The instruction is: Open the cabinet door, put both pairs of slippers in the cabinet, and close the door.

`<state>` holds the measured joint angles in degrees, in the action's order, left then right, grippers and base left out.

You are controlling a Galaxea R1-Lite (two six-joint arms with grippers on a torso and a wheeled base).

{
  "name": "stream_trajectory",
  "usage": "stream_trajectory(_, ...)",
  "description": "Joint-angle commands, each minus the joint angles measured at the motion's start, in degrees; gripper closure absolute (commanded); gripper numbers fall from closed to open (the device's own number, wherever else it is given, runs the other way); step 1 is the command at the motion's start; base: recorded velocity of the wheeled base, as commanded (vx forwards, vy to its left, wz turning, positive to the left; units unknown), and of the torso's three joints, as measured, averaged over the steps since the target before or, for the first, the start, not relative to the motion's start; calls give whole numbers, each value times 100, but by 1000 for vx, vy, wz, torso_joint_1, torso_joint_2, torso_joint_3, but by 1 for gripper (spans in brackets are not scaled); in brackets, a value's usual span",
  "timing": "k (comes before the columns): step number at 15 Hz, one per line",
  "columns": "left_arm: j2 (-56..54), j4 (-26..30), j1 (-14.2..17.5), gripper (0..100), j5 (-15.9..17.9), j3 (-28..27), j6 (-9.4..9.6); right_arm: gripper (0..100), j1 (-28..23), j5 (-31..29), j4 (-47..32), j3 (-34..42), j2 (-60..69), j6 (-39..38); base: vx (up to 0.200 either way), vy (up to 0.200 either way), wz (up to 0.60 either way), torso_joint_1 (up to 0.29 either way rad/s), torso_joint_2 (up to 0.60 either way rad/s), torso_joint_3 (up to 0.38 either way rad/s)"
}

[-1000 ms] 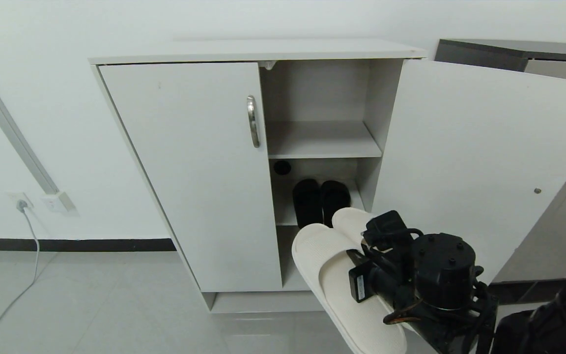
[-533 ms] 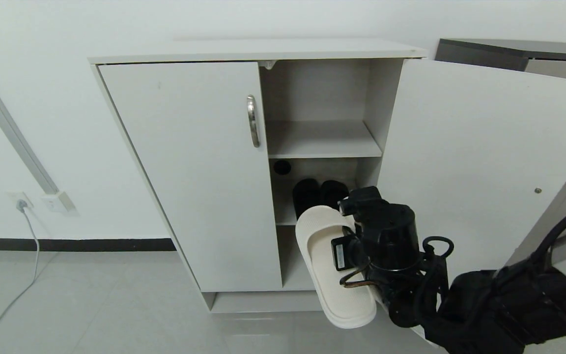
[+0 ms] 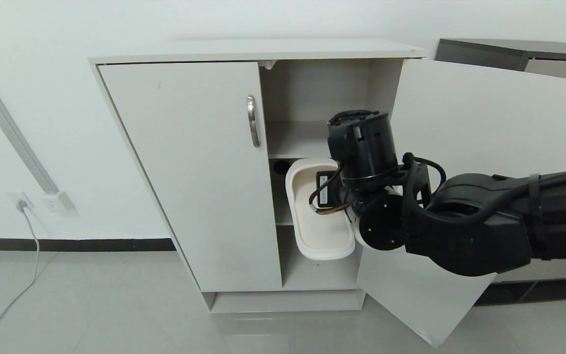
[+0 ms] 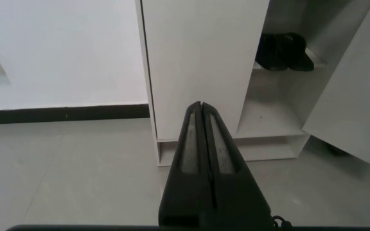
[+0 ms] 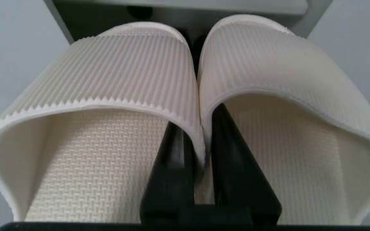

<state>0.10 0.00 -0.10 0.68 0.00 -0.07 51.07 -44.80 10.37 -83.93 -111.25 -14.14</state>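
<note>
The white slippers [image 5: 127,96] look like light, springy foam with ribbed straps and a dimpled footbed. I judge that they weigh next to nothing and will bend and swing on a narrow pinch rather than slip out. The best hold for carrying both at once is where their two inner walls meet, side by side, and that is where I have them. My right hand [image 5: 200,138] is clamped on those two inner walls. One finger lies inside each slipper, just behind the straps, and the walls are squeezed together between them. Because the foam gives, I expect the toes to droop or splay if I tip the pair sharply.

In the head view the pair [image 3: 320,231] hangs in the open right half of the cabinet [image 3: 258,49]. The toes point inward at about the height of the middle shelf [image 4: 313,61], and the heels hang lower, out towards me. The black slippers [image 4: 284,52] already sit on that shelf, so the room there looks tight. The bottom shelf [image 3: 312,275] below it is bare.

The right door [image 3: 460,147] stands swung wide beside my forearm, and the left door [image 3: 189,172] is closed. My left hand [image 4: 201,112] has its fingers pressed together on nothing. It is held out over the floor [image 4: 63,173], well short of the cabinet.
</note>
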Motion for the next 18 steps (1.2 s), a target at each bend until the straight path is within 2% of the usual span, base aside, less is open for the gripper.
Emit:
stream_trajectory(1,-1,0,1,100,2,0,-1,100,-18,-11,-18,-194,-63,-1,0,0,0,0,0,0)
stream_trajectory(8,-1,0,1,100,2,0,-1,100,-18,-20,-9,-282,-151,87,0,0,0,0,0,0)
stream_trajectory(18,-1,0,1,100,2,0,-1,100,-27,-11,8,-211,-178,52,200,0,0,1,3,4)
